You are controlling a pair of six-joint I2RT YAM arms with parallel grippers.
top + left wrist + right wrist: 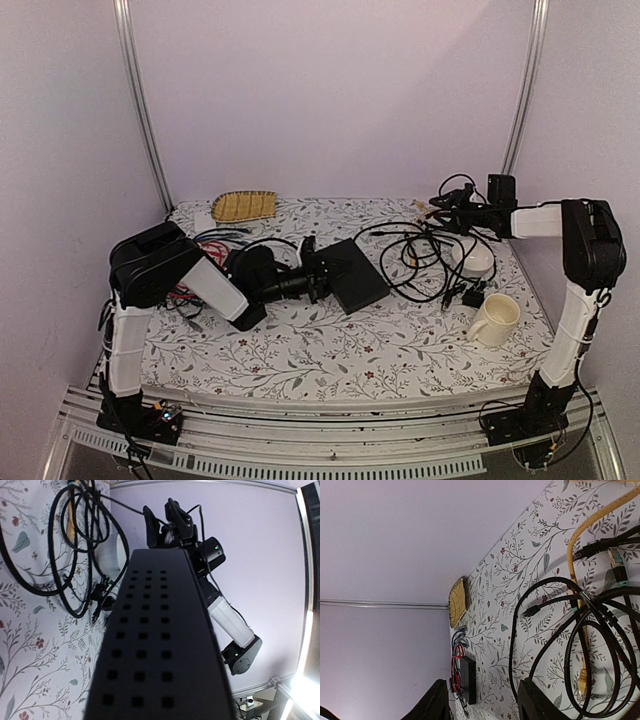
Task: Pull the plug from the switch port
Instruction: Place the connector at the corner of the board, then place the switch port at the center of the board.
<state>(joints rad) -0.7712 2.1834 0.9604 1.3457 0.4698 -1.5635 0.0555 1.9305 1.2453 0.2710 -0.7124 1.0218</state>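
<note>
- switch (pixel 150 645): matt black casing, plastic by the look, perforated with small square holes.
- tablecloth (pixel 330 350): matt cloth, floral print noted.
- cables (pixel 420 255): smooth black sheathing, slight sheen seen; yellow cable (pixel 571 555) likewise smooth.
- mug (pixel 495 320): smooth cream glaze, ceramic by the look.
- basket (pixel 244 205): rough yellow weave.
- frame rails (pixel 330 425): bare ribbed metal.

I can read no text, label, brand or number in any view. The switch (pixel 352 276) and mug (pixel 496 318) appear unmarked, though resolution is poor.
</note>
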